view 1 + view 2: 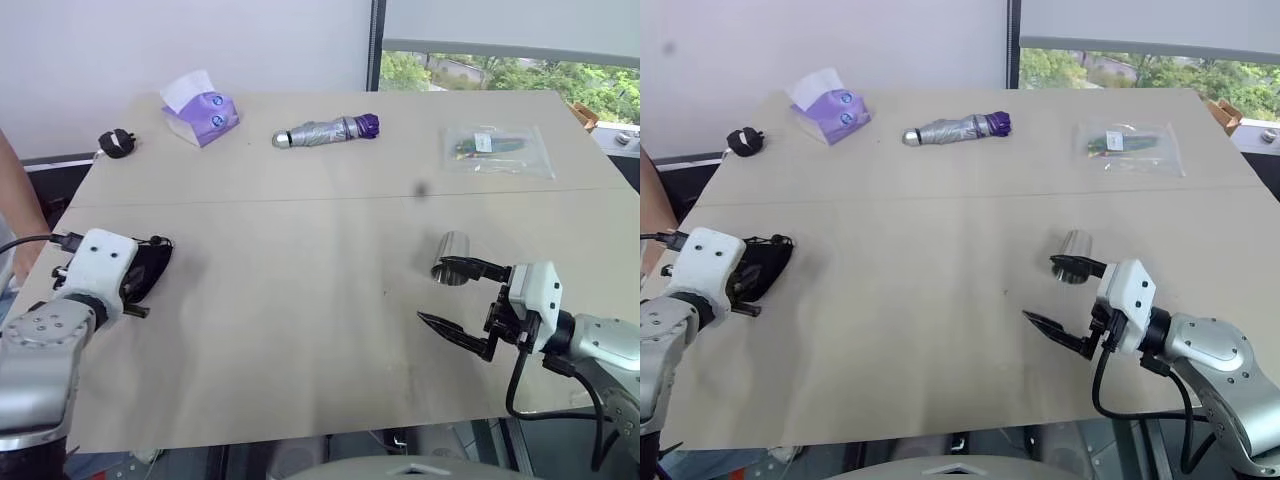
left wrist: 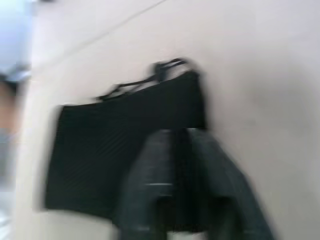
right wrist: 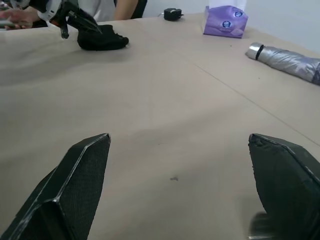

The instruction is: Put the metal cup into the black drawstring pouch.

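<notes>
The metal cup (image 1: 452, 257) lies on its side at the lower right of the head view, just beyond the right tool (image 1: 462, 303), touching or nearly touching its far finger. That tool is spread wide, holding nothing, and it is much the nearer arm. The black drawstring pouch (image 1: 148, 266) lies flat on the surface (image 1: 300, 250) at the far left, under the left tool (image 2: 186, 170). Motion blur hides whether that tool pinches the fabric. The pouch's mouth is partly covered.
</notes>
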